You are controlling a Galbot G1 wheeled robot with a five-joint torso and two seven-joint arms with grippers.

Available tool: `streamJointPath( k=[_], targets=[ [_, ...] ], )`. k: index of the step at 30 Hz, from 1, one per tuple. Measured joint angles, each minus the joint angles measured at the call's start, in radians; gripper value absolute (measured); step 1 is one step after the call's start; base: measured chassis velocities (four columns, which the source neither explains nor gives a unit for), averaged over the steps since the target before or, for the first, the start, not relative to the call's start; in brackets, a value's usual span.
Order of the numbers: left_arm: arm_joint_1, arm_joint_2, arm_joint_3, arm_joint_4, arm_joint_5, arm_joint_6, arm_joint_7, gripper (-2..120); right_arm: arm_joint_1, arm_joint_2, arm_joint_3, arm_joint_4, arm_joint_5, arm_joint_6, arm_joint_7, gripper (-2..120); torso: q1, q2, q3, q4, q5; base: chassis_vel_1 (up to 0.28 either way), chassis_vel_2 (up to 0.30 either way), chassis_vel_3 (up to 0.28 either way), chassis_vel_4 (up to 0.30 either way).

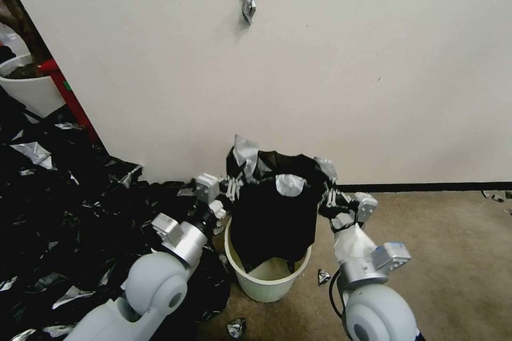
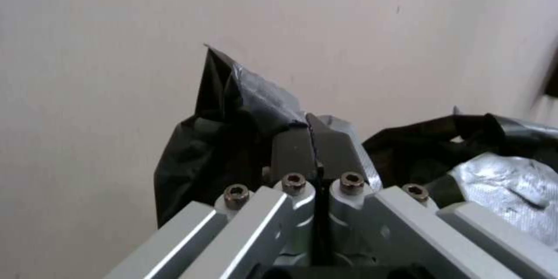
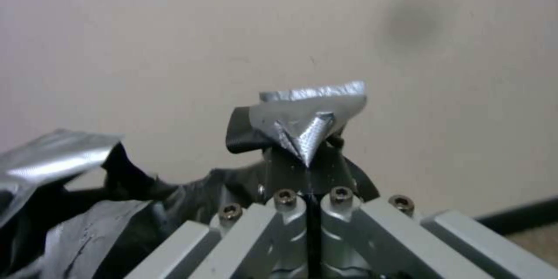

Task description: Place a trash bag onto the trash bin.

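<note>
Black bag (image 1: 274, 213) hangs stretched above the cream bin (image 1: 266, 277), lower end inside it. Left gripper (image 1: 233, 187) and right gripper (image 1: 329, 198) each pinch an upper corner, fingers (image 2: 296, 152) closed tight on plastic.

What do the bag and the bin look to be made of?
Trash bag: thin glossy black plastic film, judging by its crinkles and silvery sheen, pinched by left gripper and right gripper. Trash bin: probably smooth rigid cream plastic with a rolled rim.
</note>
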Motion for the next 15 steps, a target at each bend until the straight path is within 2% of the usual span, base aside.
streamJointPath(
  k=[4, 8, 9, 14, 15],
  targets=[
    [0.016, 0.003, 0.009, 0.005, 0.021, 0.034, 0.0, 0, -0.02, -0.012, -0.031, -0.021, -0.017, 0.008, 0.031, 0, 0.0, 0.0, 0.0, 0.0, 0.0001, 0.0, 0.0, 0.0, 0.0],
    [0.042, 0.03, 0.024, -0.009, 0.035, 0.115, -0.023, 0, -0.045, -0.047, -0.071, -0.031, -0.028, 0.002, 0.08, 0, 0.0, 0.0, 0.0, 0.0, 0.0, 0.0, 0.0, 0.0, 0.0],
    [0.042, 0.03, 0.024, -0.009, 0.035, 0.115, -0.023, 0, -0.045, -0.047, -0.071, -0.031, -0.028, 0.002, 0.08, 0, 0.0, 0.0, 0.0, 0.0, 0.0, 0.0, 0.0, 0.0, 0.0],
    [0.058, 0.061, 0.046, -0.033, 0.035, 0.174, -0.067, 0, -0.055, -0.083, -0.1, -0.024, -0.035, -0.023, 0.126, 0, 0.0, 0.0, 0.0, 0.0, 0.0001, 0.0, 0.0, 0.0, 0.0],
    [0.062, 0.087, 0.062, -0.063, 0.026, 0.211, -0.107, 0, -0.056, -0.111, -0.116, -0.002, -0.026, -0.052, 0.166, 0, 0.0, 0.0, 0.0, 0.0001, 0.0001, 0.0, 0.0, 0.0, 0.0]
  ],
)
